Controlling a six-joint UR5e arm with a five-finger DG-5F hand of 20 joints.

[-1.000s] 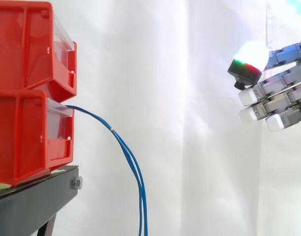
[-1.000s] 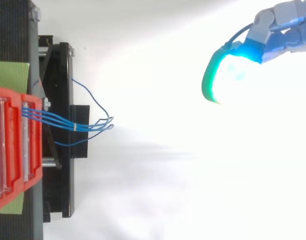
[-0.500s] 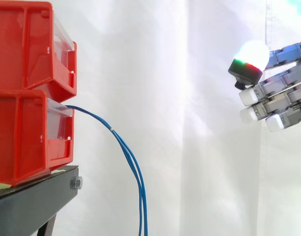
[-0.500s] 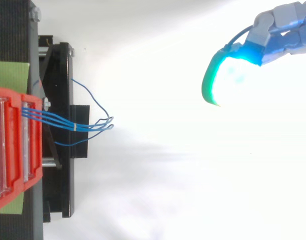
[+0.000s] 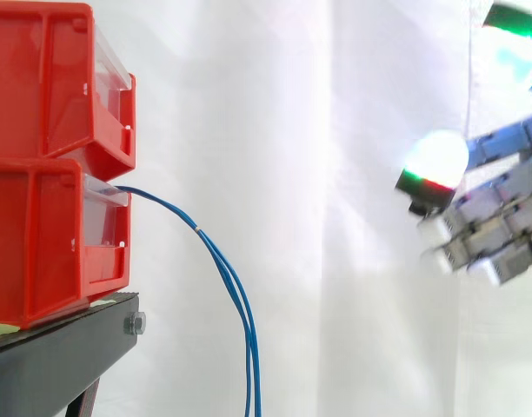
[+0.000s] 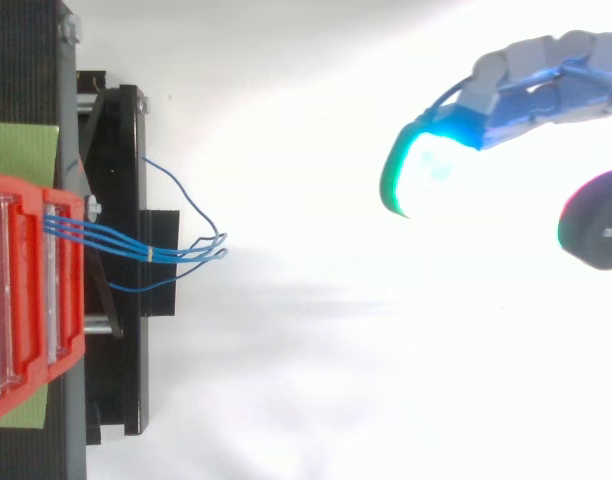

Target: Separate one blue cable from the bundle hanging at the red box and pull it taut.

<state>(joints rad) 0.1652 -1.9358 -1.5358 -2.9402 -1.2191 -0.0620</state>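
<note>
Hand (image 5: 496, 230) at the right edge in the side view, well apart from the blue cable bundle (image 5: 224, 265) and about level with the lower red bin (image 5: 49, 243). Fingers reach left toward the bins and tilt slightly down at the tips; they are loosely stretched out, not curled, with nothing held between them. Stacked pale fingertips (image 5: 435, 233) sit under one bright pad glowing white with a green and red rim. Another green-edged glow sits at the top right corner

Top view: hand (image 6: 546, 75) comes in from the upper right, one finger arched left and ending in a cyan pad with a green edge. A dark pad with a magenta and green rim is lower, at the right edge. Wide bare white gap between the hand and the cables

The bundle comes out of the front of the lower red bin, under the upper red bin (image 5: 57, 78), arcs right and hangs slack down past the bottom edge. From above, the strands (image 6: 116, 237) run right from the bin across the black stand (image 6: 116, 400), close together at a small pale tie, then end in small loops; one strand strays to the far side, one to the near side. Green sheet (image 6: 21, 150) under the bins. White curtain (image 5: 335, 130) behind
</note>
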